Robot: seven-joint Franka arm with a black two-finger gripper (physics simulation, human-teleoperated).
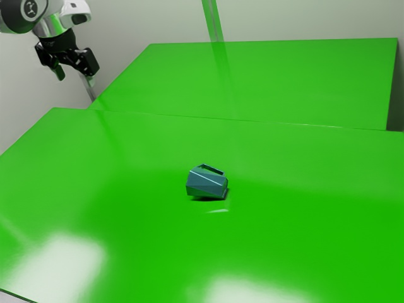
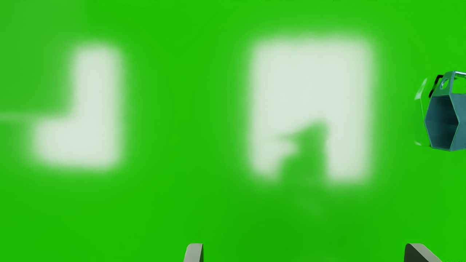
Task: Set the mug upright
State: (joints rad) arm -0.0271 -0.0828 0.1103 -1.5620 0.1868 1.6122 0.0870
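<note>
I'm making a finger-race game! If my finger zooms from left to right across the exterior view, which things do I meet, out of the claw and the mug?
Claw, up in the air → blue-green mug, lying on its side.

The mug (image 1: 207, 184) lies on the table (image 1: 126, 151) — centrally (in the exterior view).

Wrist view: mug (image 2: 459, 112) cut off by edge, my fingers (image 2: 194, 253) also; mug's inside (image 2: 441, 125) seems too dark for telling; reflections (image 2: 309, 80) blurred.
</note>
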